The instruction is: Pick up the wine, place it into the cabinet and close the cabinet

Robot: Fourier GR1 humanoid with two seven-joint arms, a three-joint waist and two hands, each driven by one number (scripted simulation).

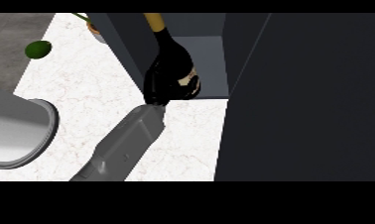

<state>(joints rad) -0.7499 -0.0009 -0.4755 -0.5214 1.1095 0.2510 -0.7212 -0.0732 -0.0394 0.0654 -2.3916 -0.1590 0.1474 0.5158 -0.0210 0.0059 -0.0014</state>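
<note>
The surface (pixel 88 94) looked like smooth, pale, faintly veined stone. The cabinet (pixel 293 94) was matt dark grey. The bottle (pixel 173 49) was glossy dark glass, the robot hand (pixel 162 84) shiny black.

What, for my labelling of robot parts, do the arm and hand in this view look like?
Only the left arm shows. The left forearm is a plain matte grey shell, boxy with rounded edges, narrowing slightly at the wrist, with faint seams near its lower end. The left hand is glossy black with slim fingers. No cables, markings or sleeves are visible.
</note>
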